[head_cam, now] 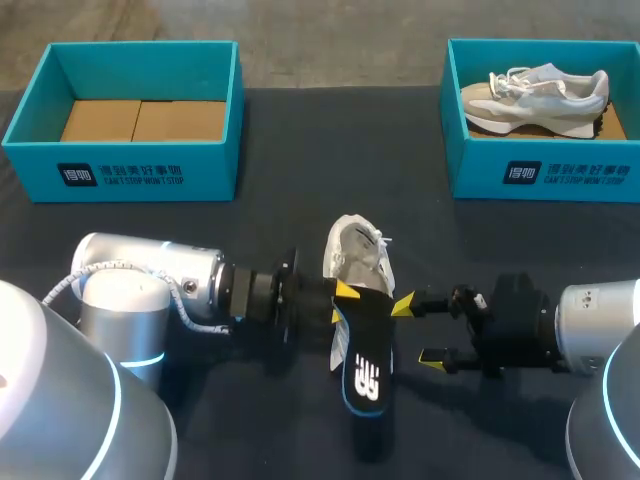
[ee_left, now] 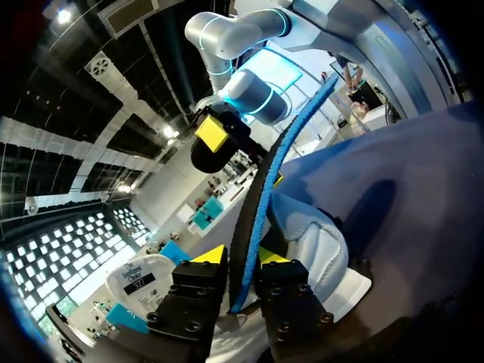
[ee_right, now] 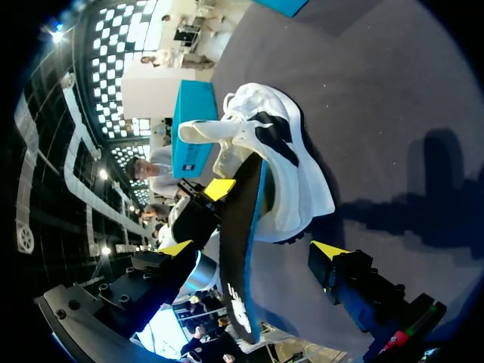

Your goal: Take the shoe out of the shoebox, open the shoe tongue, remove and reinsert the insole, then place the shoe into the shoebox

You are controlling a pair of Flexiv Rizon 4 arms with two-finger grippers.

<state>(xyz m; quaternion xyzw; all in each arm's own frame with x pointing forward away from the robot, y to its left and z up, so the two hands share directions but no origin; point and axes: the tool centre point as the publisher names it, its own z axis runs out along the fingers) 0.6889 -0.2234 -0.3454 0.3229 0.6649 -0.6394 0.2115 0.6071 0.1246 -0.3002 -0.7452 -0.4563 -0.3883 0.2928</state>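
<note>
Centrally, low in the frame, the black insole (head_cam: 365, 365) is pinched by the left gripper (ee_left: 242, 255) just below the white shoe (head_cam: 355, 255), while the right gripper (head_cam: 418, 330) is seen spread wide beside it.

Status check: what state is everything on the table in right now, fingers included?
Left shoebox: open, no shoe inside.
Right shoebox: open, one shoe inside.
Boxed shoe: sitting upright.
Shoe on the table: out of its box, between the arms.
Insole: mostly out of the shoe, held by its side edge.
Left gripper: fingers shut on the insole.
Right gripper: fingers open, holding nothing.
</note>
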